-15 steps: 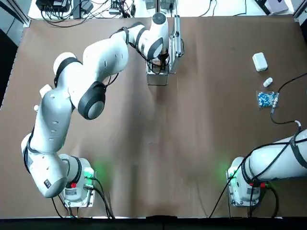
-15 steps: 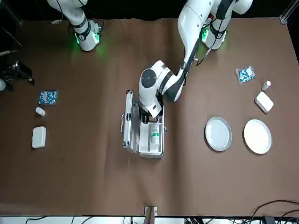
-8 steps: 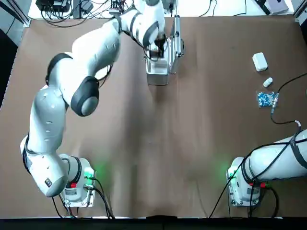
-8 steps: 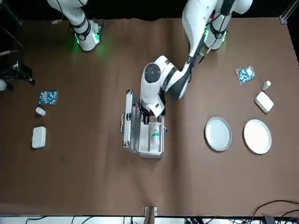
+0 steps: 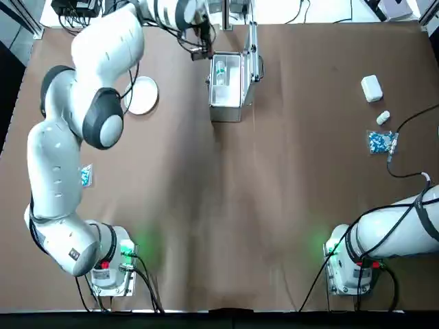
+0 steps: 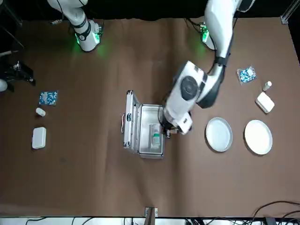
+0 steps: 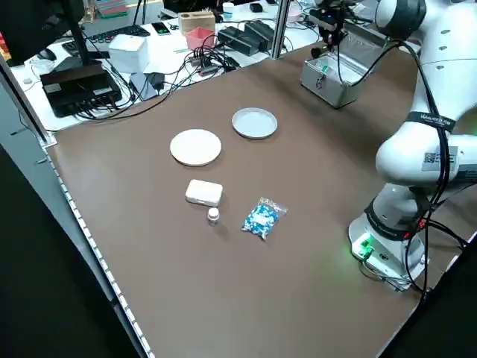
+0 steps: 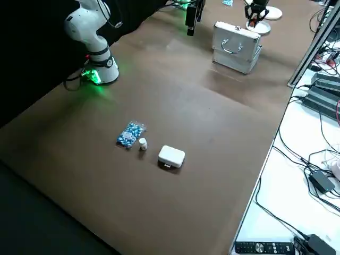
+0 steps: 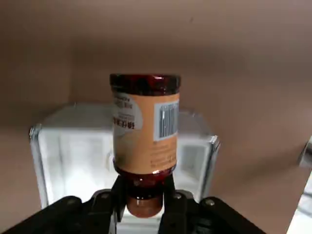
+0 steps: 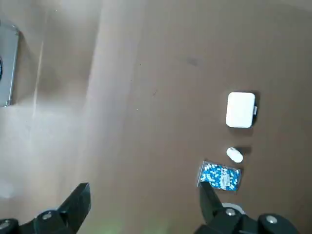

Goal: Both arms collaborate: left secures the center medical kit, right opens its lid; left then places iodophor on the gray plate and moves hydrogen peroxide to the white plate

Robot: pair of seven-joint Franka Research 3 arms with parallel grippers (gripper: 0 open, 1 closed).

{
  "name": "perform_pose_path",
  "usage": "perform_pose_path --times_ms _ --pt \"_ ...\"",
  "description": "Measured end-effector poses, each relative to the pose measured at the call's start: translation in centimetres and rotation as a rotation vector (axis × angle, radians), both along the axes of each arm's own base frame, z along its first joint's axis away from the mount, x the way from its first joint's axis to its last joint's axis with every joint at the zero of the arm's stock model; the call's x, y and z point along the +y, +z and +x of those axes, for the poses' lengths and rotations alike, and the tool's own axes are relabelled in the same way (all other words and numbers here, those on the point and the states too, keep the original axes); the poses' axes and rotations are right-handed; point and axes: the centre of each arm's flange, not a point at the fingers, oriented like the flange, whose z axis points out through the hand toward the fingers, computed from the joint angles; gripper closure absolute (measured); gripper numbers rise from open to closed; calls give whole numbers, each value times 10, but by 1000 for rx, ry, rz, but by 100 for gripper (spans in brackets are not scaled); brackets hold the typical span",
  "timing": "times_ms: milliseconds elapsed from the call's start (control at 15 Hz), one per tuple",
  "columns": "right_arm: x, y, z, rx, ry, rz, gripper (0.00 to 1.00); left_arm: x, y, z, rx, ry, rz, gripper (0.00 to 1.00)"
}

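Brown iodophor (image 9: 145, 131) pinched in the left jaws (image 9: 145, 195), up by the open medical kit (image 5: 231, 79)
Right jaws (image 10: 146, 204) spread wide over the worktop (image 10: 146, 122), hydrogen peroxide (image 6: 155, 135) sitting inside the kit

The dark-red iodophor bottle (image 9: 145, 131), orange-labelled, is gripped by its cap in the left claw (image 9: 145, 195).

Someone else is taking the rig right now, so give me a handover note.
Left gripper: shut on the iodophor, held up beside the open kit.
Right gripper: open, empty, parked on its own side.
Peroxide: in the kit.
Gray plate, white plate: both empty.
Done: lid open, iodophor out.
Left: iodophor onto gray plate, peroxide onto white plate.
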Motion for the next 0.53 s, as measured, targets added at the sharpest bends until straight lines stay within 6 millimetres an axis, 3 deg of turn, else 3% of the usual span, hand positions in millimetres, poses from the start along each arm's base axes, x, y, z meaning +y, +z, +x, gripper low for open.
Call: perform_pose_path --times_ms 200,267,533 --pt "-2 0 0 0 -16 -3 1 61 3 30 14 -7 3 67" --pt "-6 0 0 -2 -27 -5 1 104 9 48 20 -24 -14 67" --pt "-4 0 0 -1 -90 -8 1 198 39 72 27 -35 -82 67"
